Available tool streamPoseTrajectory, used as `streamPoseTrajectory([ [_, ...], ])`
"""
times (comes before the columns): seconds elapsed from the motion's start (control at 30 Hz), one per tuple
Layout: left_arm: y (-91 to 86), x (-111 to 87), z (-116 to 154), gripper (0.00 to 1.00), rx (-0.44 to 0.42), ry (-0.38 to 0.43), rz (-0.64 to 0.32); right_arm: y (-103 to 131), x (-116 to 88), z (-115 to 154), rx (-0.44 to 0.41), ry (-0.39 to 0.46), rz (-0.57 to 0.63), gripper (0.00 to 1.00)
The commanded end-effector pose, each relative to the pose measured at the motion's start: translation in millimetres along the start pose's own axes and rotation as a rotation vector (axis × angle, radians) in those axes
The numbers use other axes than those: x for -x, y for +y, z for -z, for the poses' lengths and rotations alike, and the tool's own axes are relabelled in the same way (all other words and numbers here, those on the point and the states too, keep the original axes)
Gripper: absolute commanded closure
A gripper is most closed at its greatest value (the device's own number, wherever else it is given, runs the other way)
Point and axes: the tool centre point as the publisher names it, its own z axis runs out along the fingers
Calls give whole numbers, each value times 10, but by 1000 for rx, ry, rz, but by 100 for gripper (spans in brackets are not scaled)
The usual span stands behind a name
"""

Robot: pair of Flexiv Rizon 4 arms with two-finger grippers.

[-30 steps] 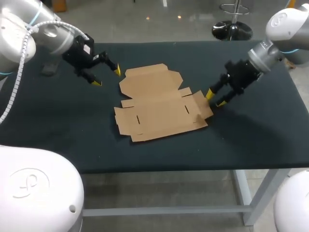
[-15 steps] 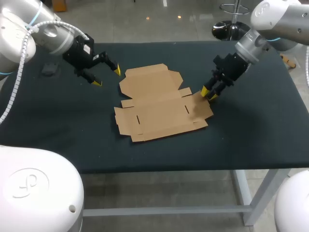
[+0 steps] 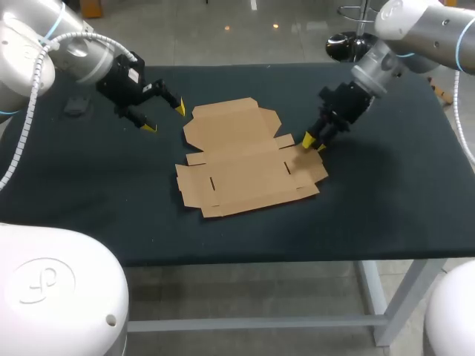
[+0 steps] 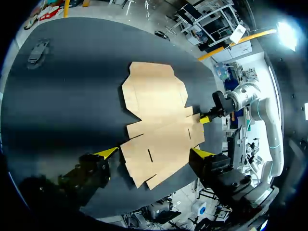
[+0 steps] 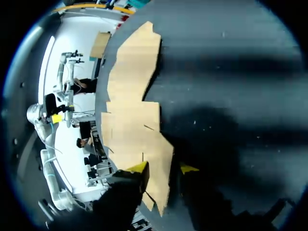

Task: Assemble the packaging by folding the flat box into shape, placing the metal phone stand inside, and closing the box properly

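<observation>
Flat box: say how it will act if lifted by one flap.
The box is one thin cut sheet with creases, so it would probably bend at the folds rather than rise stiffly. It looks light, and lying loose on the table, it may slide when the right claw pushes.

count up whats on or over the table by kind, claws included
flat cardboard box: 1
small grey object at the far left of the table, maybe the phone stand: 1
claws: 2, the left claw and the right claw
total: 4
</observation>
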Motion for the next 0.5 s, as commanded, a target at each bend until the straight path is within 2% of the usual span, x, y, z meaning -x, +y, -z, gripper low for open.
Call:
streamPoseTrajectory([
  [0.03,-2,-9,12,0,3,-6,1,48,9,-17,-141,18,9,95],
  [0.07,-2,-9,12,0,3,-6,1,40,-2,-31,-140,21,12,100],
  [0.27,-2,-9,12,0,3,-6,1,-66,-27,-79,-98,53,3,100],
  [0.5,-2,-9,12,0,3,-6,1,-267,-110,-86,10,70,-30,100],
])
